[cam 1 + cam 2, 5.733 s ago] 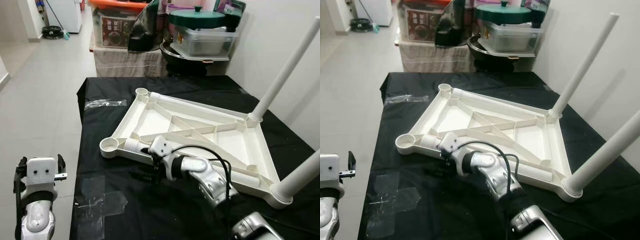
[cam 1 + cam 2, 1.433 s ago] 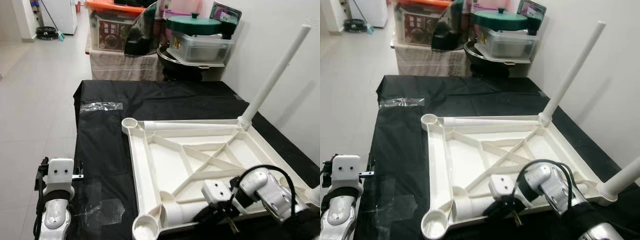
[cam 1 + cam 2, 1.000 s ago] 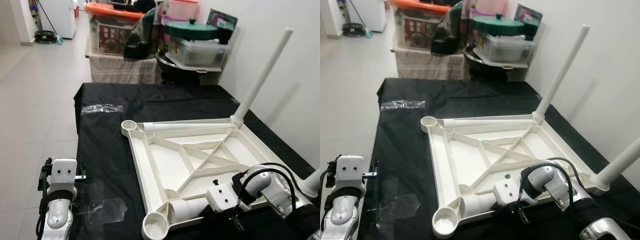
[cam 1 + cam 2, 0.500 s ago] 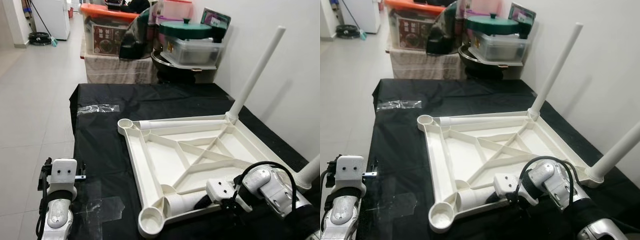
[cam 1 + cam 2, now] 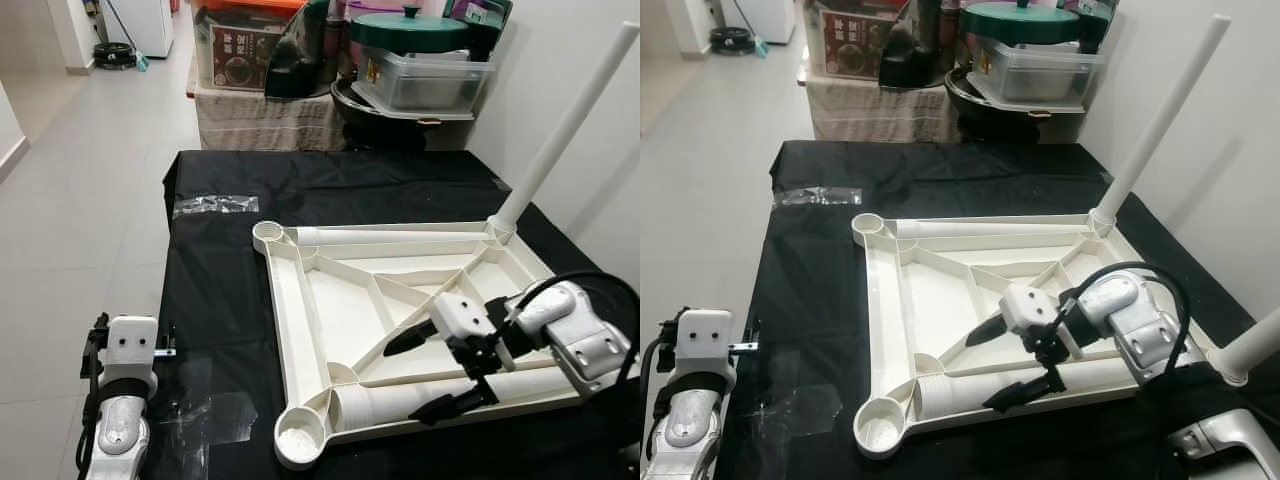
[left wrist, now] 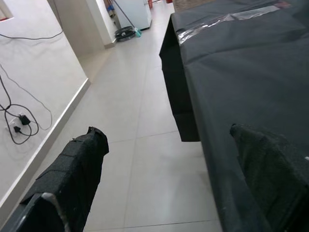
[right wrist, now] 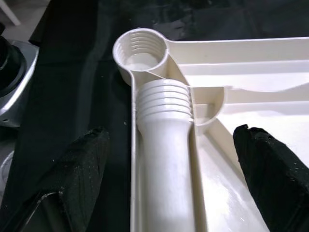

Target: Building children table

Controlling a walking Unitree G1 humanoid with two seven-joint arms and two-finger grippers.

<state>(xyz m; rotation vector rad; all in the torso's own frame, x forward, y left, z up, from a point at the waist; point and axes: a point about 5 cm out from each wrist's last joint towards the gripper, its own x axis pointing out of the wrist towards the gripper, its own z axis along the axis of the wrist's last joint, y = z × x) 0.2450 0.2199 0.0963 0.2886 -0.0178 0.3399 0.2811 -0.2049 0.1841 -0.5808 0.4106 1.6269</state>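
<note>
On the black-covered table [image 5: 220,300], the white tabletop frame [image 5: 330,320] lay upside down, its ribbed underside facing up. Two white legs were fitted and stood upright at the far right corner [image 5: 565,125] and the near right corner [image 5: 1255,350]. The near left corner socket [image 5: 298,438] and the far left corner socket [image 5: 268,235] were open, threaded cups. A loose leg [image 5: 470,393] lay flat in the channel along the frame's near edge, its threaded end [image 7: 164,99] just beside the near left socket. A second loose leg [image 5: 400,237] lay along the far edge.

The right gripper [image 5: 432,372] hung just above the near loose leg, fingers spread wide: one finger [image 5: 408,338] over the frame's interior, the other [image 5: 450,403] on the near side of the leg. The right wrist view confirmed the fingers straddled the leg without touching it.

The left gripper [image 6: 169,169] hung off the table's left edge, above the tiled floor [image 6: 140,121], fingers apart and holding nothing.

A strip of clear tape [image 5: 215,204] lay on the cloth near the far left. Behind the table stood stacked storage boxes [image 5: 245,45] and a green-lidded container [image 5: 410,30].
</note>
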